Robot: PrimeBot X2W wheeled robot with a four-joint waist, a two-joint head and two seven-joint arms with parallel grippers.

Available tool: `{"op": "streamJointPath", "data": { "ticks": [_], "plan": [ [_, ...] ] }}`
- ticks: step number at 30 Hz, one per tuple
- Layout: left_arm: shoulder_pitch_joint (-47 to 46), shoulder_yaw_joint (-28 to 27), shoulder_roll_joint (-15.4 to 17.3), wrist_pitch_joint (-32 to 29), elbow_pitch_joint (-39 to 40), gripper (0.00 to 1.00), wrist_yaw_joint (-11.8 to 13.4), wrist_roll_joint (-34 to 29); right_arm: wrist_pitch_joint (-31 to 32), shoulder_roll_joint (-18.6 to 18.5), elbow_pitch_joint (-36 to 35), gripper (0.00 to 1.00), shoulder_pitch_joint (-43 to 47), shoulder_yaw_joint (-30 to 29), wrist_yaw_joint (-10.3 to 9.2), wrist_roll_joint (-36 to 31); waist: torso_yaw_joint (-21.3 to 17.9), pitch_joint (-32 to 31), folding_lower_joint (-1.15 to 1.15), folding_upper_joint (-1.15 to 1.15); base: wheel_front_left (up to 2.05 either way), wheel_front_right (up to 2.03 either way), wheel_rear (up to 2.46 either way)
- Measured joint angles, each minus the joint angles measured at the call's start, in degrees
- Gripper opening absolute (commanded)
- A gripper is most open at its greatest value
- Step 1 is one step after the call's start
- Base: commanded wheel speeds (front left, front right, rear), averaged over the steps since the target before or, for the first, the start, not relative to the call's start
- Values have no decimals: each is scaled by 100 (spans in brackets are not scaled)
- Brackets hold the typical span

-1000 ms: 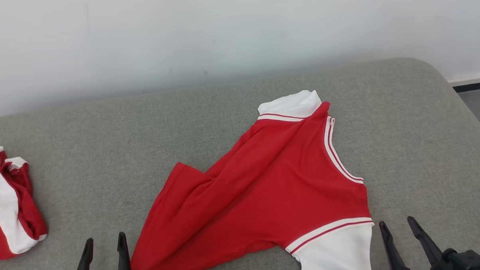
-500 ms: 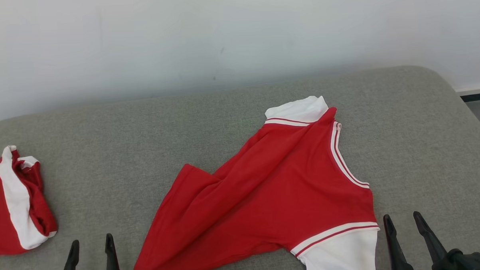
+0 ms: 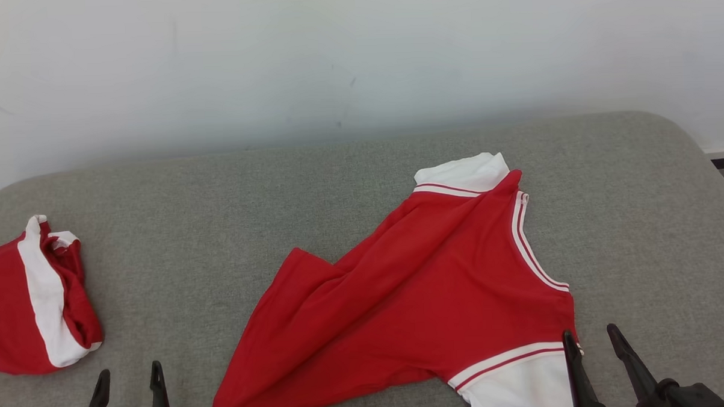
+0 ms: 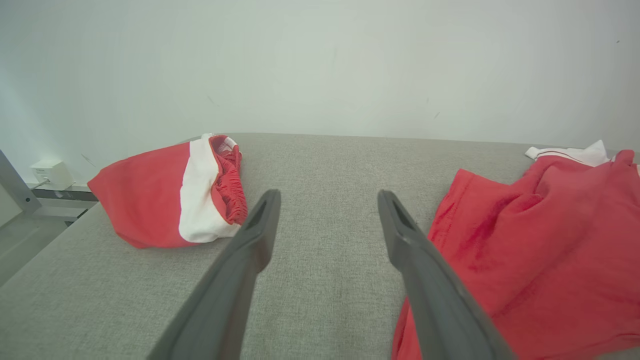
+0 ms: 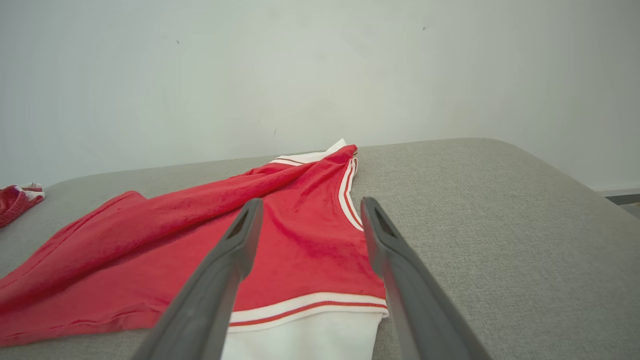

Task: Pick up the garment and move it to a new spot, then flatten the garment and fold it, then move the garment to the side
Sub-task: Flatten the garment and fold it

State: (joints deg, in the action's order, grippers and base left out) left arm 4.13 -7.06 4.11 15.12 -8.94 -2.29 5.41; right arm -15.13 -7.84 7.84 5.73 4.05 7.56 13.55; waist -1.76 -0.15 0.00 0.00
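At far left we see a red-and-white bundle (image 3: 34,299) on the grey pad (image 3: 217,202). Near it our left gripper (image 3: 130,368) hangs with fingers spread, empty. Centre-right lies the red shirt (image 3: 425,291) — rumpled, white sleeves showing — and our right gripper (image 3: 588,330), likewise spread and empty, is by its near sleeve.

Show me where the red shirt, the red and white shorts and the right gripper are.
red shirt (image 3: 437,285), head view, middle of the red body.
red and white shorts (image 3: 46,299), head view, on the white stripe.
right gripper (image 3: 588,332), head view, midway between its open fingertips.
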Motion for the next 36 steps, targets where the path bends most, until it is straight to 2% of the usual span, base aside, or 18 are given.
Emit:
{"op": "streamJointPath", "data": {
  "ticks": [20,30,36],
  "plan": [
    [20,101,31,0,49,100,-423,345,0,4,59,100,-11,47,0,-40,3,-45,0,0,0,0,0],
    [30,116,42,0,3,100,-464,380,0,-10,119,100,-12,58,0,-41,0,-80,0,0,0,0,0],
    [76,296,70,0,-396,100,-479,334,4,1,594,100,-4,-20,0,-41,-25,-88,0,0,0,0,0]
  ]
}}
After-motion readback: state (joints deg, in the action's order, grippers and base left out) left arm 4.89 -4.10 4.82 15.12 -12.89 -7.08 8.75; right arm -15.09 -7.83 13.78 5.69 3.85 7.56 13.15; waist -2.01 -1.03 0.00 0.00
